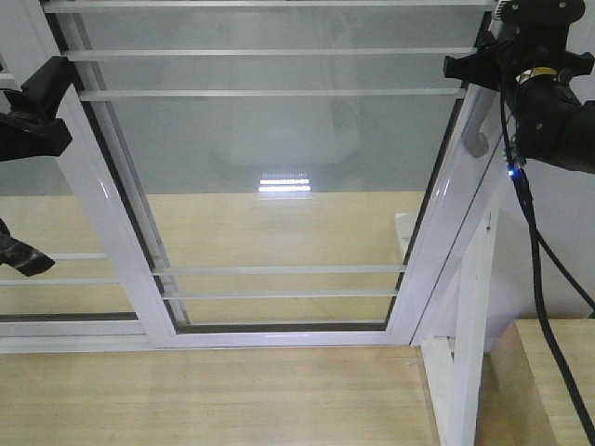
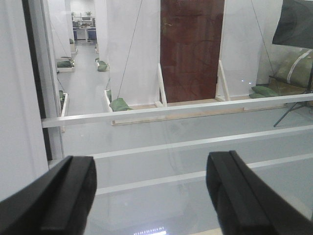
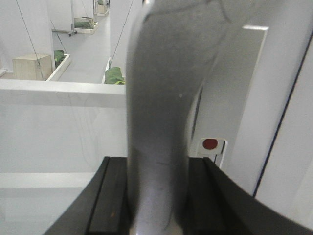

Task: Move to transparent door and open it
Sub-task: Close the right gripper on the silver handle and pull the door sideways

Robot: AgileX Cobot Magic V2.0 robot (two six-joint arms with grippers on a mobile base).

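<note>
Grips the pull handle (image 3: 156, 98) with the right end effector (image 3: 157, 196), pinched shut on the grey bar from both sides, low on its curve. Holds nothing with the left end effector (image 2: 151, 196): spread wide, facing glass and thin white bars (image 2: 176, 110), close to the left stile (image 1: 107, 195) in the front view. Finds the transparent door (image 1: 279, 177) straight ahead, filling the front view, with the handle on its right stile (image 1: 437, 232) and a second white-framed panel (image 1: 65, 223) overlapping at left.

Could slip along the smooth curved handle if pulled at a slant rather than along the track. Could twist the grip and bind the door if dragged outward instead of sideways. Might knock the left end effector against the left stile or the other panel during a leftward slide, by my reckoning.

Cannot see the top of the door or the handle's upper mount. Cannot tell from the right wrist view how far the fingers (image 3: 115, 205) reach past the bar. Cannot make out any latch, nor the meaning of the red dot (image 3: 210, 144) beside the handle.
</note>
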